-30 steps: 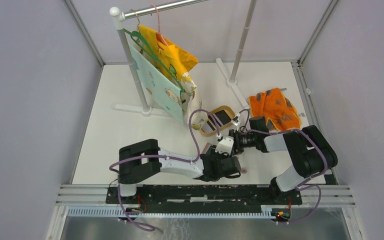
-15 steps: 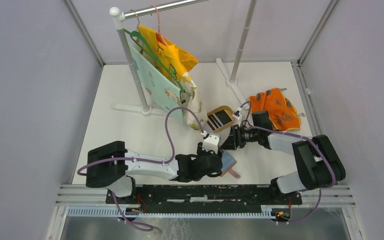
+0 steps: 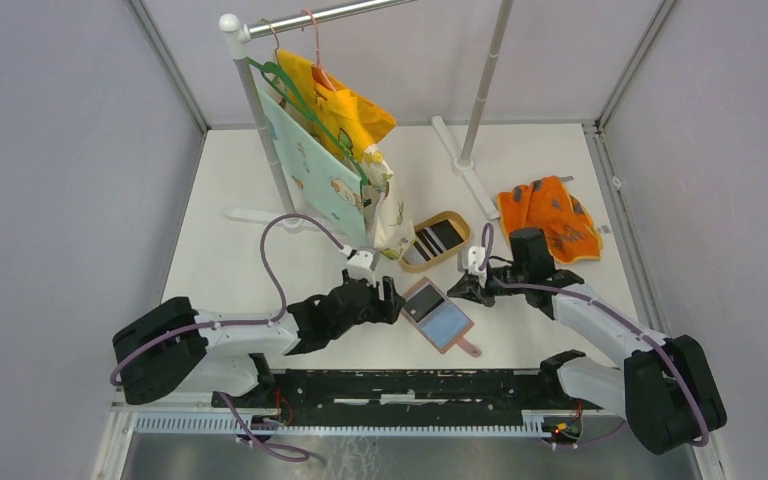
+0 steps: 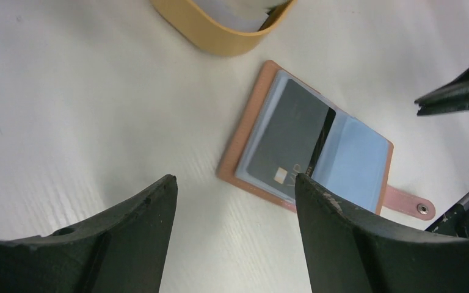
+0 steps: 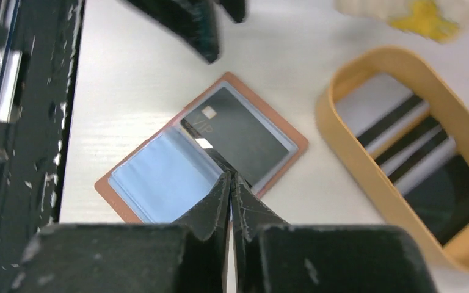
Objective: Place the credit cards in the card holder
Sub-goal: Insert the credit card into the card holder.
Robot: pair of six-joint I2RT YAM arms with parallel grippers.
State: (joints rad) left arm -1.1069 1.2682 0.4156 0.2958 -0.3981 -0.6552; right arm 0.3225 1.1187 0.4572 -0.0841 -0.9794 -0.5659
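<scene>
Two robot arms are working over a white table (image 3: 260, 250). The card holder (image 5: 159, 177) is lying open and flat between the grippers, with one dark card (image 5: 244, 137) seemingly tucked into the pocket nearer the tan dish (image 5: 327, 119). The left gripper (image 4: 235, 183) is hovering with fingers wide apart, holding nothing. The right gripper (image 5: 231, 178) is hovering just beside the holder with fingers pressed together on nothing visible. Several more credit cards (image 5: 403, 143) are lying in the dish just beyond the holder, their long axes running across the dish's width. The right gripper looks slightly nearer to them.
</scene>
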